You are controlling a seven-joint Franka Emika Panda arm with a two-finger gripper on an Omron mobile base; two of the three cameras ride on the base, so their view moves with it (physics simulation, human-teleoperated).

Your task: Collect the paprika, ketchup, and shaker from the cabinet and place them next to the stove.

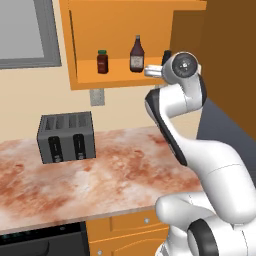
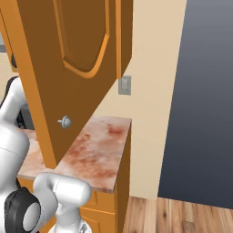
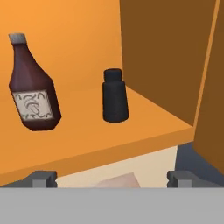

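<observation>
First pickup, seemingly: gripper (image 3: 106, 178) wide and empty before the cabinet (image 1: 120, 30), shaker (image 3: 115, 96) at twelve o'clock, ketchup (image 3: 33, 87) at ten. Next: advance, straddle shaker, close.

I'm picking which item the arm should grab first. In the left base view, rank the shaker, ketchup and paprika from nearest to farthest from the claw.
1. The shaker, at the shelf's right end, right beside the open claw.
2. The ketchup, mid-shelf, just left of the claw.
3. The paprika, farthest left on the shelf.
</observation>
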